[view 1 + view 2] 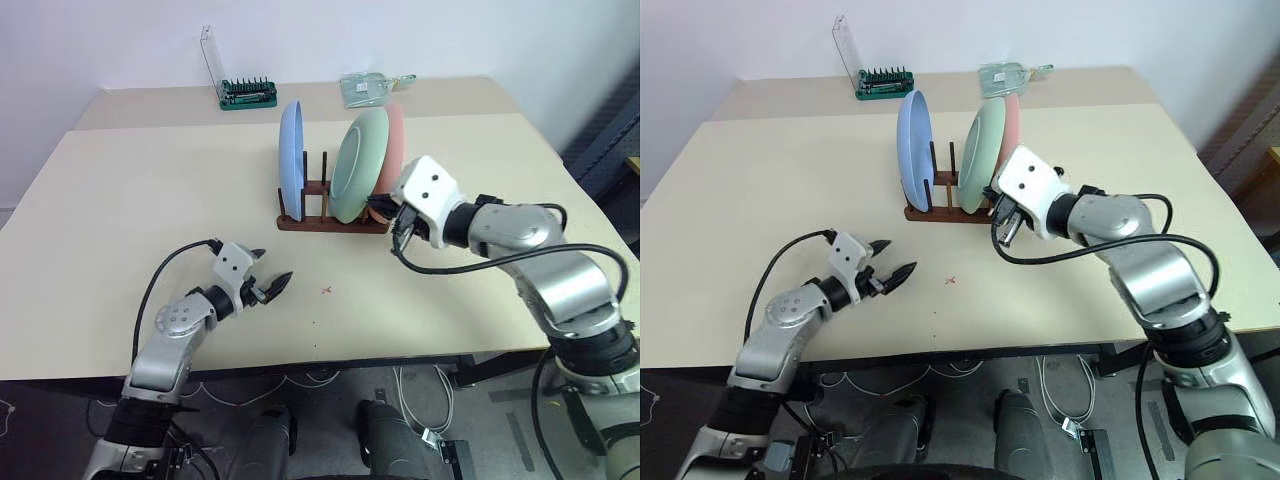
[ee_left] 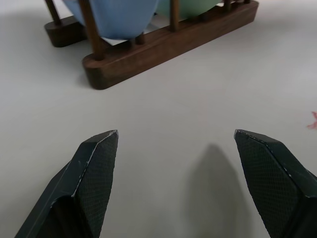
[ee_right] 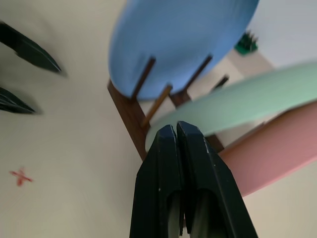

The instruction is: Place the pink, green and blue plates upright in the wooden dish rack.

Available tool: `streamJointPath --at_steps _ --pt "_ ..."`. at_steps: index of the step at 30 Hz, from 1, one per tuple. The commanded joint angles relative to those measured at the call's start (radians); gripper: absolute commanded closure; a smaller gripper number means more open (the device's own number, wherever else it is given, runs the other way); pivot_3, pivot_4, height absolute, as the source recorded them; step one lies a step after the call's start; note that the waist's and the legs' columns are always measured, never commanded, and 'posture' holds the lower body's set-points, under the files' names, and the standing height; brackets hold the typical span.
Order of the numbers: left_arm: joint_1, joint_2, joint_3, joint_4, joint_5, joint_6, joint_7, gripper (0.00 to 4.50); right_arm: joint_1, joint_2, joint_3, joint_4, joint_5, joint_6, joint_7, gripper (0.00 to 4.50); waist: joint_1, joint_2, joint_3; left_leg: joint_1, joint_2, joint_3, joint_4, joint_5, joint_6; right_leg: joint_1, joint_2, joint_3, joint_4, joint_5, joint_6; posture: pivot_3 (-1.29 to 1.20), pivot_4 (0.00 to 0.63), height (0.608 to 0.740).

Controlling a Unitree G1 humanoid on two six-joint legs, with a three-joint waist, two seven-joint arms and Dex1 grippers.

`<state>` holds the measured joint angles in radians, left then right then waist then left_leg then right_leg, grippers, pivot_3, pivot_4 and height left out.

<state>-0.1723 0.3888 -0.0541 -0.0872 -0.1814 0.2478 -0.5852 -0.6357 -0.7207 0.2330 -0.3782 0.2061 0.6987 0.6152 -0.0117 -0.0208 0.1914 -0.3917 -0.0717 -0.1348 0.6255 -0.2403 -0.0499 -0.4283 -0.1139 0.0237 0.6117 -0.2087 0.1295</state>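
End effector right closed beside rack; left spread, low

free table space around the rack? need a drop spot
Bare: the table left of the wooden dish rack, and the front strip by the red mark. Crowded: right of the rack, where the shut right gripper sits by the green plate.
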Motion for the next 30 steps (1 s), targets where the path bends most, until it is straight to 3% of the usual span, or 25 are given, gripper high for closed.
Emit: streamJointPath --at_steps 1,18,25,30 --pt "0.011 0.004 0.015 -0.023 0.006 -0.031 0.008 0.62 -0.032 0.009 0.013 0.033 -0.067 -0.049 -0.003 4.45 0.000 0.000 0.000 0.000 0.000 0.000 0.000 0.000 0.000 0.000 0.000 0.000 0.000 0.000 0.000 0.00 0.150 0.740" --pt "0.032 -0.008 0.002 -0.083 0.002 0.006 0.057 0.62 -0.086 0.119 0.027 0.064 -0.133 -0.138 0.060 4.45 -0.001 0.000 0.000 0.000 0.000 -0.001 0.000 0.000 0.000 0.000 0.000 0.000 0.000 0.000 0.000 0.00 0.150 0.740" --pt "0.019 -0.002 0.008 -0.110 -0.008 0.047 0.060 0.62 0.025 0.012 -0.066 -0.017 -0.068 -0.142 0.162 4.45 0.003 0.000 0.000 0.000 -0.001 -0.001 0.001 -0.001 0.001 0.001 0.000 0.000 0.000 0.000 0.000 0.00 0.150 0.740" --pt "-0.011 0.009 0.014 -0.145 -0.006 0.108 0.076 0.62 0.220 -0.104 -0.241 -0.049 0.046 -0.091 0.255 4.45 0.004 0.000 0.000 0.000 -0.001 -0.001 0.002 -0.001 0.002 0.002 0.000 -0.001 0.000 0.000 0.001 0.00 0.150 0.740"
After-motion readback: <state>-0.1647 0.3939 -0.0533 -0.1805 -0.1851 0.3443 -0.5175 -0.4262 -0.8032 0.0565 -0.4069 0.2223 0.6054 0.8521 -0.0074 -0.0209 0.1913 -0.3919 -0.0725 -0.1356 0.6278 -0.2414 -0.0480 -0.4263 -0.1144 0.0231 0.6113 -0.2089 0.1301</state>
